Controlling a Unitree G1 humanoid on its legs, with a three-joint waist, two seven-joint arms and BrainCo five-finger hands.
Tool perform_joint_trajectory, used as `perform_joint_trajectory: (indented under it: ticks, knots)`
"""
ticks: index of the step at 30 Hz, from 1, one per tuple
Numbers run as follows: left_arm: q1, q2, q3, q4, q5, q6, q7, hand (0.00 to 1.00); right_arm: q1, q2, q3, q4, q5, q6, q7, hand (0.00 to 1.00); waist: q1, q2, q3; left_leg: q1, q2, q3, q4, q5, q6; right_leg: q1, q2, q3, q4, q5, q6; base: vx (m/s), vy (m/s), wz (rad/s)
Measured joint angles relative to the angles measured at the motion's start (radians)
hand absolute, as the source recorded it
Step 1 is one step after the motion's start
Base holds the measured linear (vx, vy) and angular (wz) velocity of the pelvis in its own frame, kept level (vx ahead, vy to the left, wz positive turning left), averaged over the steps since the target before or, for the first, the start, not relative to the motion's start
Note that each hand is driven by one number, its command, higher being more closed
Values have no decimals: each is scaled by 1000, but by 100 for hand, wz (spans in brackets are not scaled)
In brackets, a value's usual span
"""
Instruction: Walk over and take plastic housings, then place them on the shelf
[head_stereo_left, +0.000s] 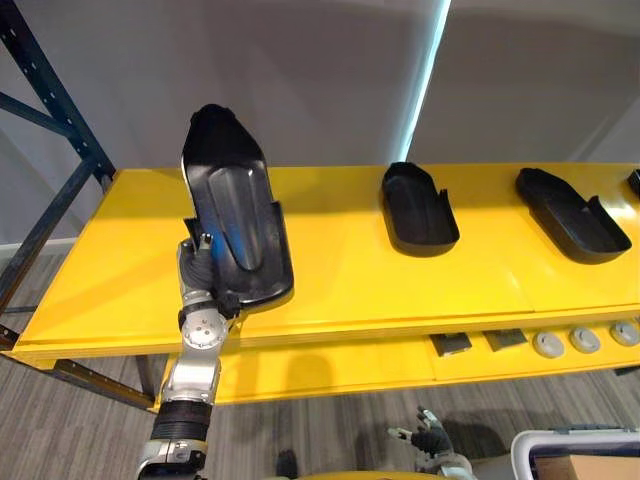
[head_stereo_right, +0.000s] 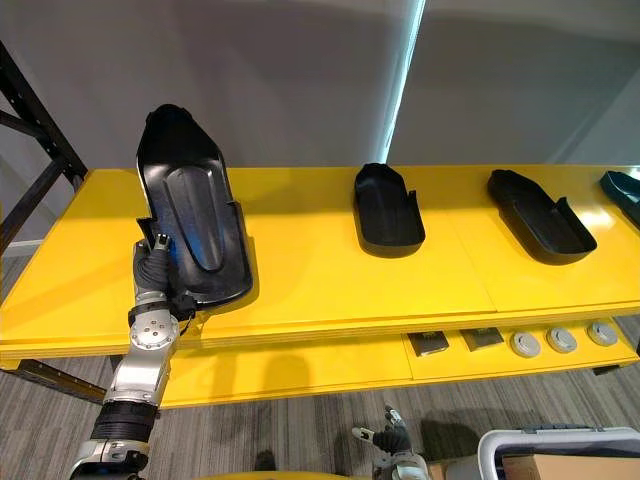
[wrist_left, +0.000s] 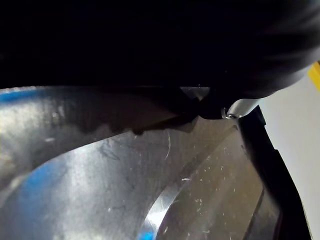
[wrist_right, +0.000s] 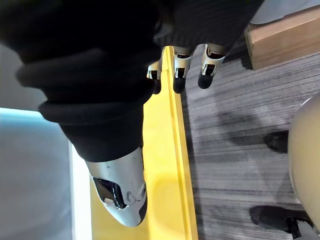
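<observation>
While the left robot hand (head_stereo_left: 198, 268) clasps a plastic housing (head_stereo_left: 236, 205), the right robot hand (wrist_right: 182, 61) hangs loosely spread.

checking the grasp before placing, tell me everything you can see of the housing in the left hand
The held housing is a long, glossy black plastic shell with a raised oval centre, side lips and a rounded top. It stands tilted, nearly upright, over the yellow shelf, gripped at its lower edge by the left hand.
</observation>
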Motion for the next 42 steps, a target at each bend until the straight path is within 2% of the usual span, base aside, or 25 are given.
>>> perform_joint_trajectory:
  ticks: [4,10,11,12,17,22,27,33,38,41,42]
  knots:
    - [-13,7,33,58,8,17,-8,100,3,-3,-4,0,-3,0,0,0,-3,0,13,-9,4,2,0,1,-6,-10,5,8,-7,-1,6,-74,6,-4]
    - [-110,71,41,134,42,30,-21,100,3,-2,-18,2,-4,0,1,0,-3,-10,23,-30,10,2,0,6,-12,-27,15,18,-17,5,8,26,-5,-1]
    - [-135,76,44,155,43,31,-22,100,2,-2,-21,4,-4,0,2,0,-3,-9,27,-30,10,2,0,9,-7,-26,15,20,-17,12,-3,106,-12,-6]
    - [-151,82,46,167,46,31,-22,0,-1,-3,-21,7,-5,0,2,0,-4,-10,29,-30,9,4,0,9,-7,-26,15,22,-19,12,-3,100,-11,-5]
    - [-235,120,45,226,81,32,-28,0,-37,-1,-21,31,-5,-3,4,0,-7,-9,60,-31,7,8,3,9,-7,-22,22,27,-32,14,-7,74,-14,-2]
    - [-283,121,40,231,84,33,-29,0,-52,-3,-21,35,-5,-3,3,0,-7,-9,84,-32,13,11,-1,9,-8,-25,28,34,-33,14,-11,-4,-6,-2]
    - [-308,116,42,230,83,37,11,0,-54,-3,-21,35,-5,-3,2,0,-13,-9,88,-33,12,14,-1,8,-8,-27,27,38,-33,14,-11,-6,0,-2]
    - [-306,61,86,197,75,47,60,0,-55,-2,-21,30,-5,-3,1,0,-7,-14,102,-32,11,12,-1,9,-8,-25,26,37,-32,14,-11,0,0,0]
    - [-252,11,81,59,48,47,99,0,-56,0,-20,28,-6,-3,1,0,-6,-14,102,-29,11,7,0,9,-8,-18,26,32,-33,14,-11,2,0,2]
    - [-178,-26,31,-130,55,44,120,0,-54,-2,-14,27,-6,-5,0,0,-5,-14,102,-29,11,2,5,9,-8,-17,26,30,-32,14,-11,0,0,4]
    - [-128,-39,-20,-245,79,28,126,0,-51,-3,-13,27,-6,-5,-1,0,-4,-13,102,-28,11,0,4,9,-9,-16,26,27,-30,14,-11,0,0,3]
